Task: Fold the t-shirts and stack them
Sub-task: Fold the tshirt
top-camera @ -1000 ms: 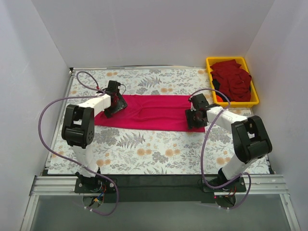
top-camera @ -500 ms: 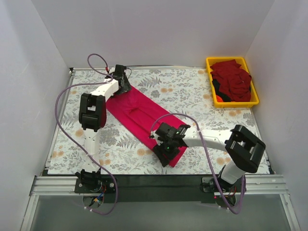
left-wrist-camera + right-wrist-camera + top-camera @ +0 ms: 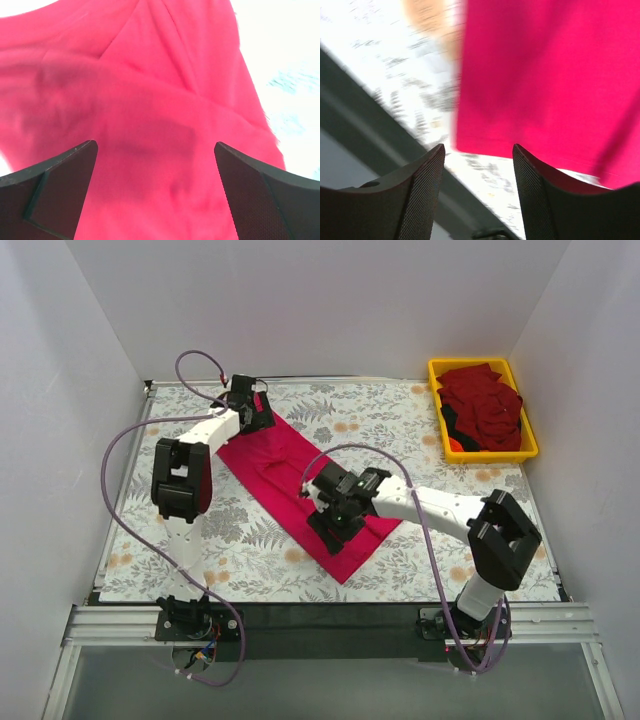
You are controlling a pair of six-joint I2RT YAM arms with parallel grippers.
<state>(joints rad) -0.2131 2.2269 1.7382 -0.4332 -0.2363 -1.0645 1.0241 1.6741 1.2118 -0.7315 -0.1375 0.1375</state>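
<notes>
The bright magenta-pink t-shirt lies flat and diagonal on the floral table, running from the far left to the near middle. My left gripper is open over the shirt's far end. In the left wrist view the gripper has its jaws wide apart, with only pink cloth below. My right gripper is open over the shirt's near end. In the right wrist view the gripper is empty, above the shirt's edge and the bare table. Several crimson t-shirts lie heaped at the far right.
The crimson shirts fill a yellow plastic bin in the far right corner. White walls close in the table on three sides. A black rail runs along the near edge by the arm bases.
The shirt went from lying across the table to lying diagonally. Since half a second ago the right gripper has drawn back from the near edge, and the shirt's near end lies wider.
</notes>
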